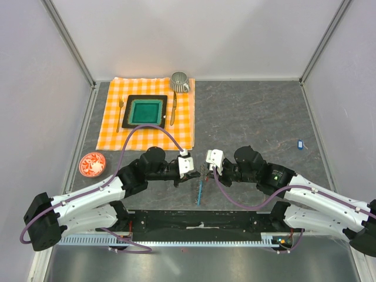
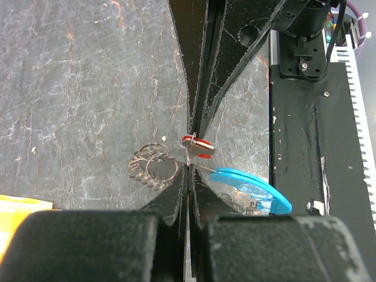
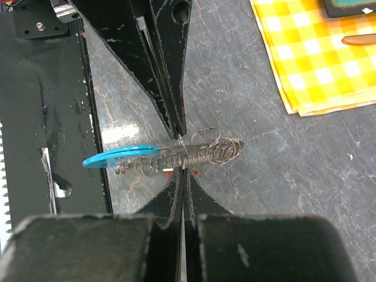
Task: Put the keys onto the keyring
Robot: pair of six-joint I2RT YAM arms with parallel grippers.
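Keyring [image 2: 153,168] in tight pinch of left tool [image 2: 188,173], red key [image 2: 198,147] in tight pinch of right tool [image 3: 185,174].

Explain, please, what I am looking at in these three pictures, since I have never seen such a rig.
These are two white-and-black robot arms bolted at a table's near edge. The overhead picture looks down from behind them; the other two come from a camera on each wrist, so the black wedges there are that arm's own gripper fingers. The right gripper is shut on a tiny red-tagged key; the left gripper is shut on a floppy metal coil keyring with a light-blue strip. Elsewhere on the grey stone-look table lie a tiny blue-tagged key, a red-patterned saucer, and an orange checked cloth bearing a green square plate, fork, knife and metal cup.
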